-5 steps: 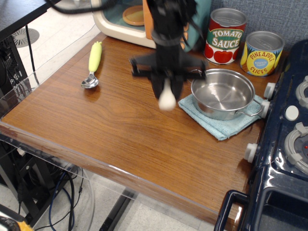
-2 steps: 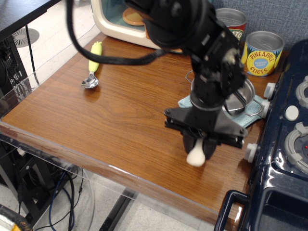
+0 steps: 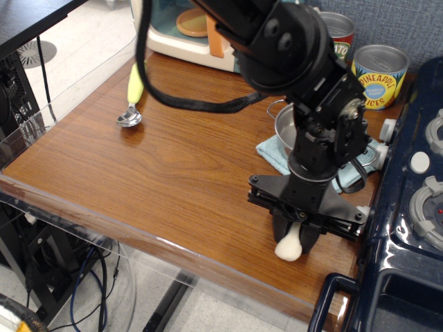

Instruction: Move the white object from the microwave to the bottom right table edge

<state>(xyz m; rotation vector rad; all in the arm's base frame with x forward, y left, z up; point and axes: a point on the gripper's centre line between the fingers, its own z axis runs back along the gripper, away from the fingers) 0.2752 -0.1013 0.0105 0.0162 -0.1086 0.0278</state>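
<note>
My gripper [image 3: 295, 234] is shut on the white plush mushroom [image 3: 290, 245], which hangs from the fingers with its rounded end touching or just above the brown table [image 3: 159, 173] near the front right edge. The black arm reaches down from the top of the view and hides much of the pot behind it. The microwave [image 3: 181, 31] stands at the back left, cream body with an orange plate [image 3: 191, 21] inside and an orange handle [image 3: 214, 38].
A green-handled spoon [image 3: 134, 93] lies at the left. A steel pot [image 3: 287, 128] on a blue cloth [image 3: 275, 153] sits behind the arm. Two cans [image 3: 378, 75] stand at the back right. A dark blue toy stove [image 3: 408, 228] borders the right edge. A clear acrylic strip [image 3: 83, 228] runs along the front.
The gripper carried the mushroom from the middle of the table, near the pot, forward and right to the front right edge, and has lowered slightly.
</note>
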